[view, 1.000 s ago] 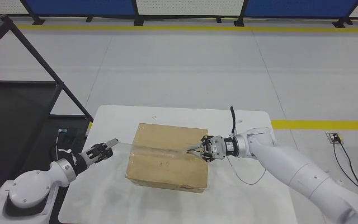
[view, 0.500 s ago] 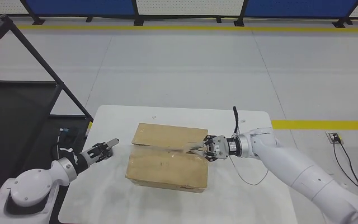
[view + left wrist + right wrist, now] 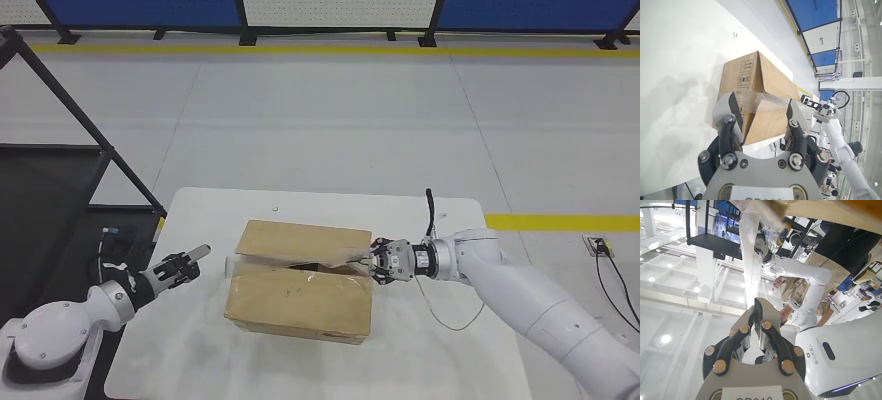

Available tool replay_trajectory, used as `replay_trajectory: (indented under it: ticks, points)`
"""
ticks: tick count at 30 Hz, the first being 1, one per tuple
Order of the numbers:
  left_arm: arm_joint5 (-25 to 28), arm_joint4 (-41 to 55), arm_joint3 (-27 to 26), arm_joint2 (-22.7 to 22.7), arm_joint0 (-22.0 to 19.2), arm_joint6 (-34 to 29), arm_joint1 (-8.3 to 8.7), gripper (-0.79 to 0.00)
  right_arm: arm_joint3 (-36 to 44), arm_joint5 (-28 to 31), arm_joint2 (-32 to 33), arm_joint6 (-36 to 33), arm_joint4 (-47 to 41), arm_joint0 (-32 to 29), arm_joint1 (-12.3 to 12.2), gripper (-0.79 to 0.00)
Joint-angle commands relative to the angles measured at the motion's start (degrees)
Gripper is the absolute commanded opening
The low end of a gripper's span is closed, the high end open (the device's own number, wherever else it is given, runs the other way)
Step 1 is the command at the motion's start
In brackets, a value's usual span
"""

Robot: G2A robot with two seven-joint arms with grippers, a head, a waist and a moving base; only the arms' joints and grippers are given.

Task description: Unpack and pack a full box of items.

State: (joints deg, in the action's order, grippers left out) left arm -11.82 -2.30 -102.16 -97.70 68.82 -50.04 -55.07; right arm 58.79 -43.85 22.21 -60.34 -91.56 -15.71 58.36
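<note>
A brown cardboard box (image 3: 300, 300) lies in the middle of the white table (image 3: 440, 340). Its two top flaps stand slightly parted, with a dark gap along the seam. My right gripper (image 3: 372, 265) is at the box's right end, shut on a strip of clear tape (image 3: 350, 262) peeled from the seam. In the right wrist view the tape (image 3: 751, 275) runs from the gripper (image 3: 755, 306) up to the box (image 3: 829, 211). My left gripper (image 3: 195, 256) hovers left of the box, open and holding nothing. From its wrist I see the gripper (image 3: 762, 103), the box (image 3: 772, 81) and the tape (image 3: 772, 100).
A black metal rack (image 3: 60, 200) stands beside the table's left edge. A small dark mark (image 3: 275, 208) lies on the table behind the box. A black cable (image 3: 430, 205) sticks up from the right arm. Bare tabletop lies in front of the box.
My right gripper has pulled to the right with the tape. The seam has opened and the far flap has lifted a little. The left arm has stayed put.
</note>
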Motion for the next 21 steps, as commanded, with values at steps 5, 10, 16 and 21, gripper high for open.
replay_trajectory:
  ticks: [5, 10, 16, 21]
  points:
    - [-0.41, 0.79, -2.13, -1.93, 2.41, 1.11, 0.22, -0.212, 2.07, 3.32, 2.47, -2.83, 5.14, -0.62, -0.31, -0.785]
    - [-0.69, 0.11, -3.85, -1.6, 4.38, 0.6, 0.38, -0.209, 3.96, 6.69, 4.09, -5.94, 9.66, -0.91, -0.37, -0.785]
    - [-1.89, 2.0, -6.34, -0.12, 7.28, 1.47, 0.21, -0.068, 5.8, 12.39, 5.11, -8.36, 18.2, -0.2, -0.17, -0.785]
    - [-3.89, 1.9, -6.29, 2.54, 7.46, 3.69, -0.02, 0.0, 4.71, 14.86, 5.48, -10.32, 23.06, 0.39, 0.33, -0.785]
